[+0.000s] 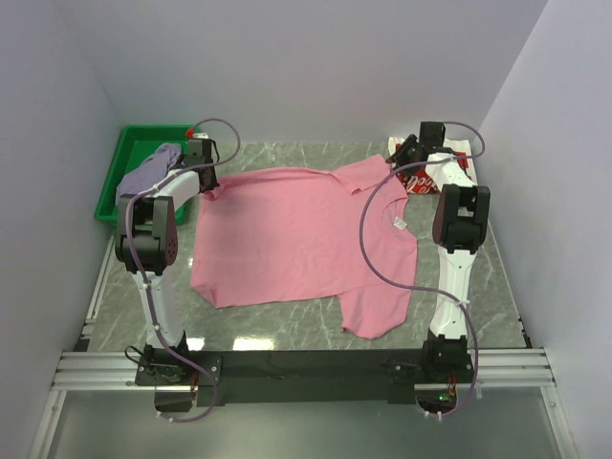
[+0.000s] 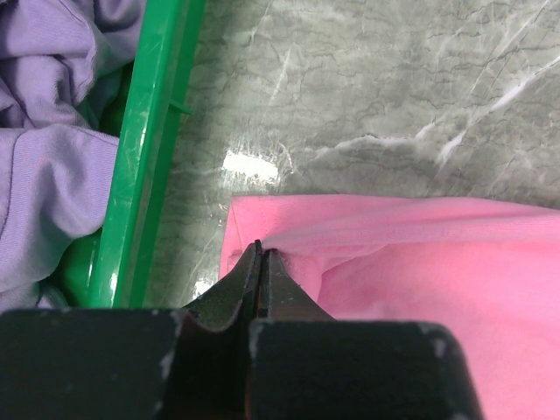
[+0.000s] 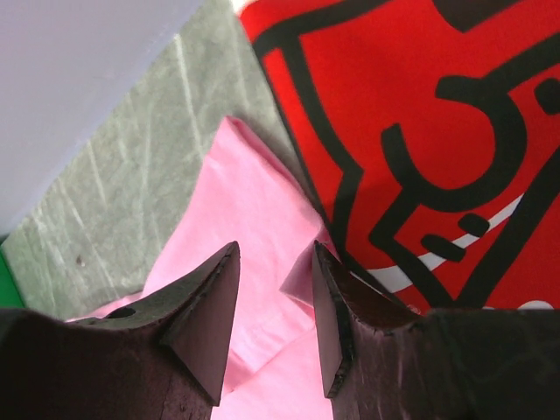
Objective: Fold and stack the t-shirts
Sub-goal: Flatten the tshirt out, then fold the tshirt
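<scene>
The pink t-shirt [image 1: 287, 239] lies spread flat in the middle of the tabletop [image 1: 277, 323]. The left hand [image 2: 262, 255] pinches its far-left corner, fingers pressed together on the cloth, just beside the green bin [image 2: 144, 175] holding the lavender t-shirt [image 1: 148, 172]. The right hand [image 3: 276, 258] is spread above the pink sleeve, next to the white t-shirt [image 3: 420, 131] with its red print.
</scene>
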{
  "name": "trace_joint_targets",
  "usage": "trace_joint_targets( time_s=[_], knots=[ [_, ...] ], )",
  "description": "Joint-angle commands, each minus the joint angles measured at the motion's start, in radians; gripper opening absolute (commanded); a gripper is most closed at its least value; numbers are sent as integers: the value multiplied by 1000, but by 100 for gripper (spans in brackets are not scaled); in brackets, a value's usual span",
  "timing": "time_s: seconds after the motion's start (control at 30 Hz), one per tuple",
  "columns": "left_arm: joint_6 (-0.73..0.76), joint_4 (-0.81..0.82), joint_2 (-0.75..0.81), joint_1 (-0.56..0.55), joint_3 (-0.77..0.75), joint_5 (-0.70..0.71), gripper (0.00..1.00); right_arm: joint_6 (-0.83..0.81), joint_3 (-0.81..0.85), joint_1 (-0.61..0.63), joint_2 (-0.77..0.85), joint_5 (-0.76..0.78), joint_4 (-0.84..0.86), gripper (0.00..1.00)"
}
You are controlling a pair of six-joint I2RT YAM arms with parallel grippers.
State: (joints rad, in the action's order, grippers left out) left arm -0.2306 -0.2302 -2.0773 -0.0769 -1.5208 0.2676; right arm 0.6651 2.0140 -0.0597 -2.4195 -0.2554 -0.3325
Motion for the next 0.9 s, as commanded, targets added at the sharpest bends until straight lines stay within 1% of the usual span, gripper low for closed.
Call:
trace_joint_targets(
  time_s=[0.0, 0.2, 0.27, 0.3, 0.37, 0.4, 0.47, 0.5, 0.53, 0.87],
  knots=[
    [7, 6, -3, 3, -38, 7, 1, 10, 40, -5, -23, 15, -48, 46],
    [13, 8, 0, 3, -39, 13, 1, 10, 75, -5, -50, 13, -100, 45],
    [14, 6, -3, 6, -41, 16, 1, 10, 57, -5, -40, 13, -82, 40],
    [16, 6, -3, 5, -42, 16, 1, 10, 43, -5, -33, 16, -74, 33],
    [19, 6, -3, 6, -44, 22, 1, 5, 38, -5, -23, 21, -66, 26],
    [25, 6, -3, 5, -45, 24, 1, 2, 46, -5, -20, 24, -69, 18],
    [34, 9, -1, 5, -52, 41, 1, -2, 52, -5, -10, 28, -69, 11],
    [40, 12, 0, 5, -55, 48, 1, -2, 54, -5, 2, 30, -66, 2],
    [53, 17, 2, 6, -61, 56, 1, -2, 52, -5, 10, 33, -65, 0],
    [181, 66, -23, 12, -154, 122, 1, 34, 11, -25, 158, 21, -5, 0]
  ],
)
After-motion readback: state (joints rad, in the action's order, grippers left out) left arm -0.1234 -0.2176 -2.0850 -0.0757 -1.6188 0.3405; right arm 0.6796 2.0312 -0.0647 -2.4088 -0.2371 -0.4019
